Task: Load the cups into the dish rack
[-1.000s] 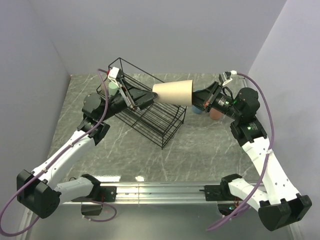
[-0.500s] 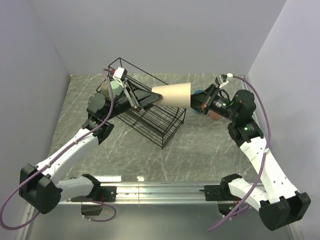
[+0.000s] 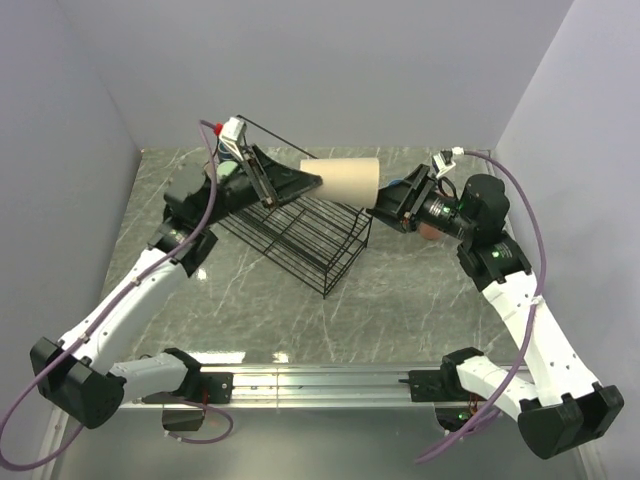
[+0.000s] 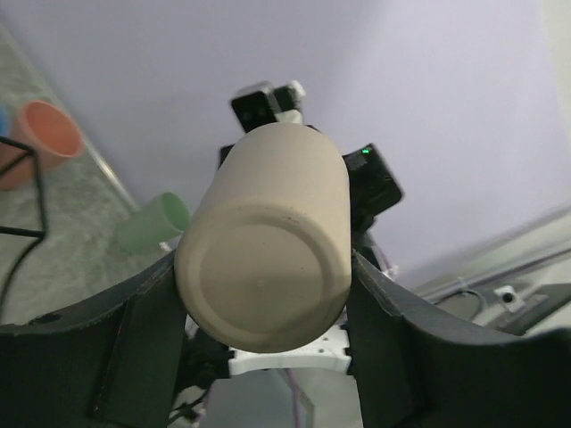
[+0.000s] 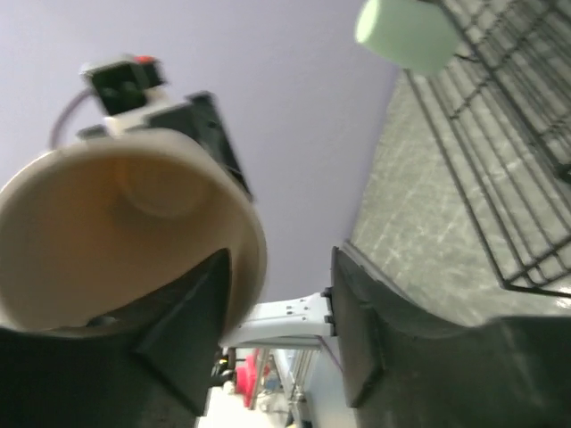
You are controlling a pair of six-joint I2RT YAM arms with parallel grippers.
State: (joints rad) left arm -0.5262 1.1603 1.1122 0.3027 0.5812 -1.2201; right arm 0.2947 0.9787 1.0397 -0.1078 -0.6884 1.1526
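Beige cup [image 3: 342,180] held sideways at upper centre, above dish rack [image 3: 300,236]. Left gripper [image 3: 309,184] clamped on its base; right gripper [image 3: 386,203] jaws seen apart at rim.

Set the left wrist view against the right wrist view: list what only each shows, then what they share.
Left wrist only: the closed flat base of the beige matte cup, flanked by the fingers of the left gripper, plus a salmon-pink cup on the grey marbled table. Right wrist only: that cup's open mouth and hollow inside, with the right gripper open at its rim. Both: the beige cup, wires of the black thin-wire dish rack, the table, and a pale-green tumbler, possibly a different one in each.
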